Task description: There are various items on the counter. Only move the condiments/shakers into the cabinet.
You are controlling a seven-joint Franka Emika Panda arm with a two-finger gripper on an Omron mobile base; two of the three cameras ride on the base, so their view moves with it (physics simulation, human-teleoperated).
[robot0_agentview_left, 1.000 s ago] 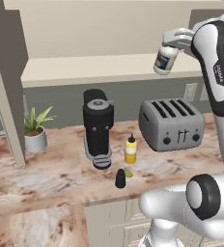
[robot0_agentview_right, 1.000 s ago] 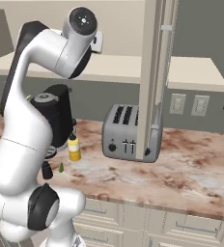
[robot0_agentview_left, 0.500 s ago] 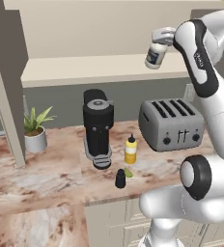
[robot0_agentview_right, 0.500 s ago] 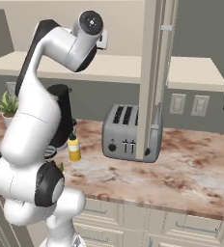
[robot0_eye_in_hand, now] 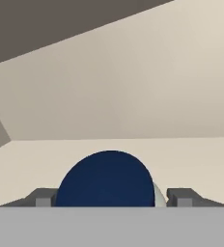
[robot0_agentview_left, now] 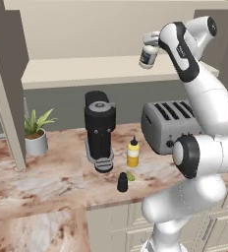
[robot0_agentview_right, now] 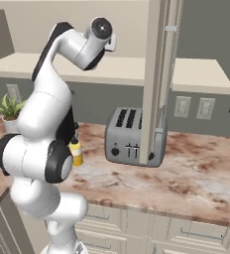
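My gripper [robot0_agentview_left: 149,51] is shut on the white jar with the dark blue lid [robot0_agentview_left: 148,56], holding it tilted in the air at the front of the cabinet shelf [robot0_agentview_left: 86,72]. In the hand view the blue lid [robot0_eye_in_hand: 106,181] sits between my two fingertips [robot0_eye_in_hand: 44,197], with the cream shelf board [robot0_eye_in_hand: 181,154] running beyond it. Down on the counter [robot0_agentview_left: 47,187], the yellow squeeze bottle [robot0_agentview_left: 132,153] stands right of the coffee machine. The short black shaker [robot0_agentview_left: 122,182] stands nearer the counter's front edge. The yellow bottle [robot0_agentview_right: 76,153] also peeks out beside my arm.
A black coffee machine [robot0_agentview_left: 100,129], a silver toaster [robot0_agentview_left: 167,125] and a potted plant [robot0_agentview_left: 36,130] stand on the counter. A tiny green piece [robot0_agentview_left: 130,176] lies by the shaker. A tall upright cabinet panel [robot0_agentview_right: 156,79] hangs in front of the toaster [robot0_agentview_right: 129,136].
My arm has carried the jar to the left at the same height, closer in over the shelf's front edge. The things on the counter have not moved.
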